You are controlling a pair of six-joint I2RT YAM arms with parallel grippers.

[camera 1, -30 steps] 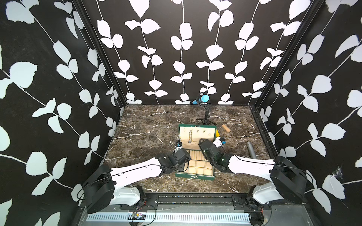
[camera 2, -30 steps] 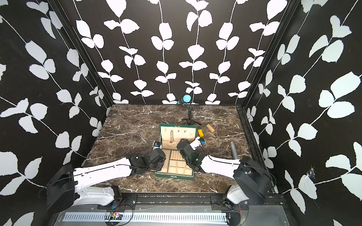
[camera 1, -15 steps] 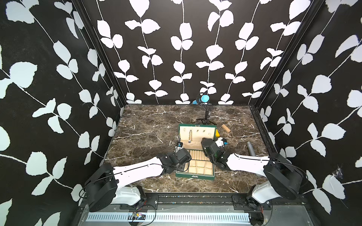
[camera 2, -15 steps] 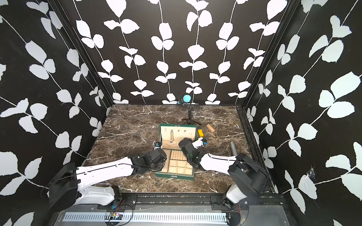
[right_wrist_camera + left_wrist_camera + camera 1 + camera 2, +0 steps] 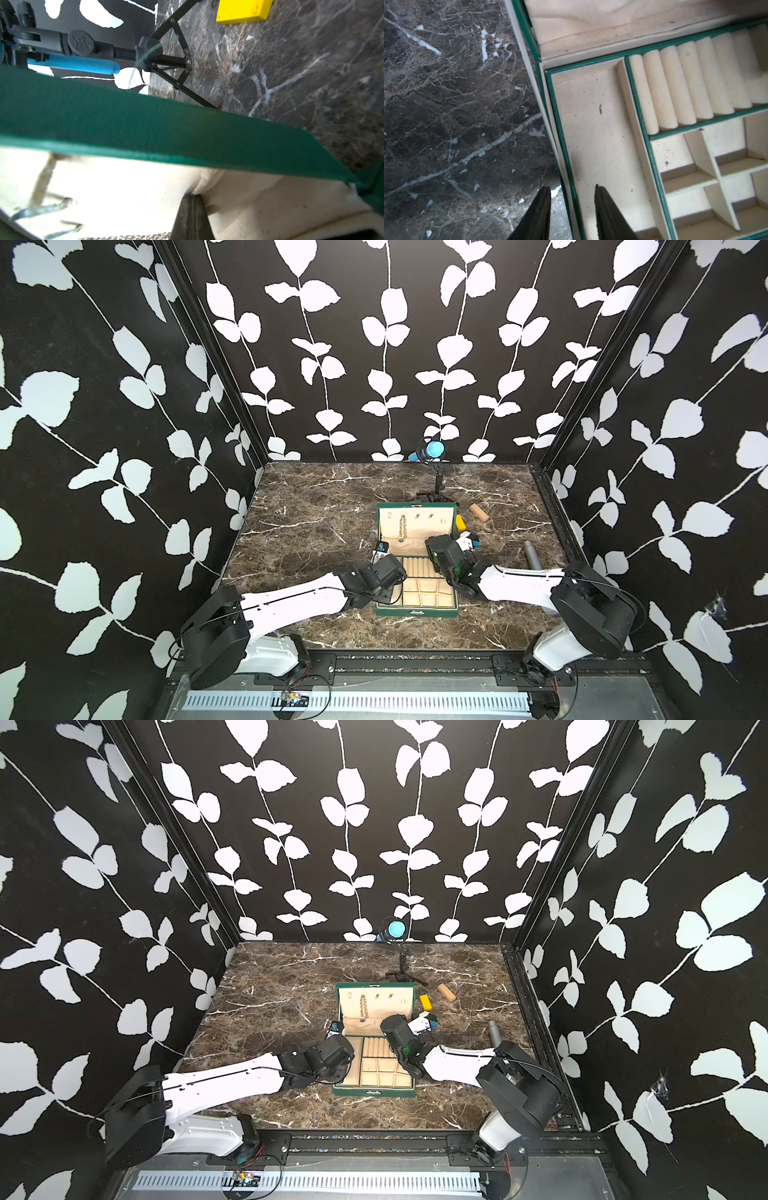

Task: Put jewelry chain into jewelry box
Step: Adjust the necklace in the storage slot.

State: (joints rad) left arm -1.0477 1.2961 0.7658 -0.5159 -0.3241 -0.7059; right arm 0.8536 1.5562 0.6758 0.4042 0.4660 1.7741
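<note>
The dark green jewelry box point(image 5: 417, 611) point(image 5: 374, 1091) lies open mid-table, its cream-lined lid point(image 5: 432, 526) upright. The jewelry chain point(image 5: 402, 526) point(image 5: 363, 1006) hangs from a lid hook, and a stretch of its links point(image 5: 128, 236) shows in the right wrist view. My right gripper point(image 5: 192, 196) point(image 5: 442, 549) is shut, its tips against a fold of the lid's cream lining, beside the chain. My left gripper point(image 5: 573, 188) point(image 5: 386, 570) is open and straddles the box's left wall point(image 5: 566, 166), one finger outside over the table and one inside the long compartment.
A yellow block point(image 5: 460, 524) point(image 5: 243, 10) lies right of the lid, with a wooden block point(image 5: 478, 512) beyond it. A grey cylinder point(image 5: 532, 553) is at the right. A small black tripod point(image 5: 438, 485) holding a blue-tipped device point(image 5: 432, 450) stands behind the box.
The right gripper's jaws have gone from partly open to shut at the lid's lining, and the right arm has shifted slightly. The left arm has not moved.
</note>
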